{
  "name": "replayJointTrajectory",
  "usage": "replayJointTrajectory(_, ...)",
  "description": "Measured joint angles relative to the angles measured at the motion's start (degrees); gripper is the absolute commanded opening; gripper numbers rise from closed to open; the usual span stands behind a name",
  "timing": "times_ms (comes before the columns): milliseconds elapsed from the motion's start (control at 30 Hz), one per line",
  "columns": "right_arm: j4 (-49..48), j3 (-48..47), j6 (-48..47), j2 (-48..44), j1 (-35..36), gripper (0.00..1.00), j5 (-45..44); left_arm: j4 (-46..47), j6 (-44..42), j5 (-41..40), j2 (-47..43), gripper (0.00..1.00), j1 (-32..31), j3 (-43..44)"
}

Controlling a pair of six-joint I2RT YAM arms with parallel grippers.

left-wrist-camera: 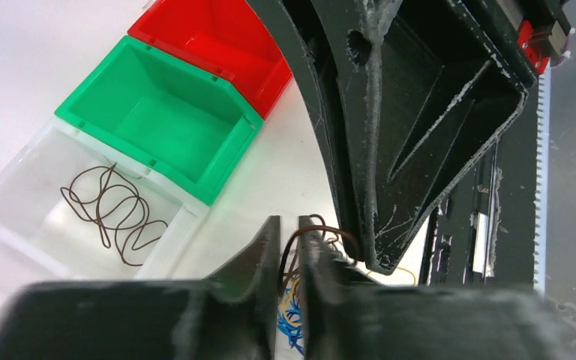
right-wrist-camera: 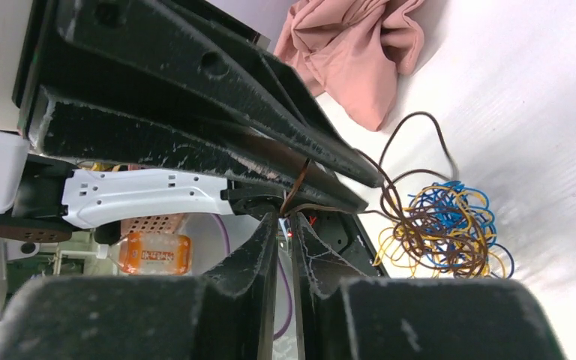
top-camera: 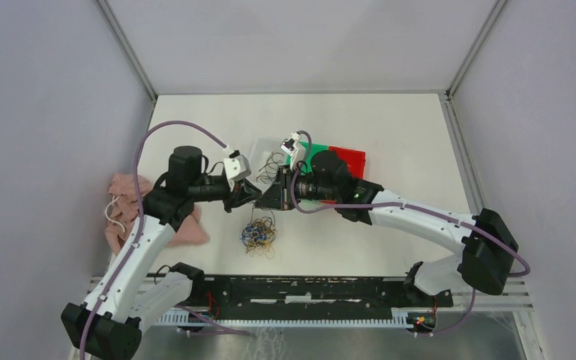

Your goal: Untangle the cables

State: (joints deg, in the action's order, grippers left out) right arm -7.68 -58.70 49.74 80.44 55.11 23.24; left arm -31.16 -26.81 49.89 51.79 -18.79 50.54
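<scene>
The cables are a tangle of thin brown, yellow and blue strands lying on the white table just in front of both grippers. My left gripper and right gripper meet tip to tip above it. One brown cable arcs out of the left gripper's narrow gap, which is closing on it, and runs to the right gripper's tip. The right fingers are opening around that brown cable, which runs on down into the tangle. Another brown cable lies alone in the clear bin.
Beside the clear bin stand a green bin and a red bin, both with nothing in them, behind the grippers. A pink cloth lies at the left under the left arm. The black rail runs along the near edge.
</scene>
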Motion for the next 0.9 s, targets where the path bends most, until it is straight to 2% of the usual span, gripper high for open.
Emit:
replayJointTrajectory(33,-0.07,0.0,0.04,-0.02,0.0,0.22,0.02,0.07,0.2,0.15,-0.17,0.05,0.0,0.0)
replayJointTrajectory(67,-0.11,0.0,0.11,-0.04,0.02,0.23,0.02,0.11,0.39,0.22,-0.28,0.03,0.0,0.0)
replayJointTrajectory(367,0.68,2.21,-0.61,-6.8,-1.42,0.6,-1.81,1.33,3.39,1.7,-2.08,0.03,0.02,1.25)
replayJointTrajectory(500,1.2,5.4,-1.11,-12.5,-3.17,0.7,-4.81,1.4,3.93,2.58,-3.56,0.03,0.02,2.23)
replayJointTrajectory(667,3.06,7.89,-1.64,-15.06,-4.24,0.77,-9.35,1.7,3.98,4.11,-4.11,0.03,0.02,3.72)
replayJointTrajectory(900,3.93,6.71,-2.38,-9.7,-3.32,0.8,-10.82,1.77,4.02,5.88,-3.89,0.03,0.02,4.94)
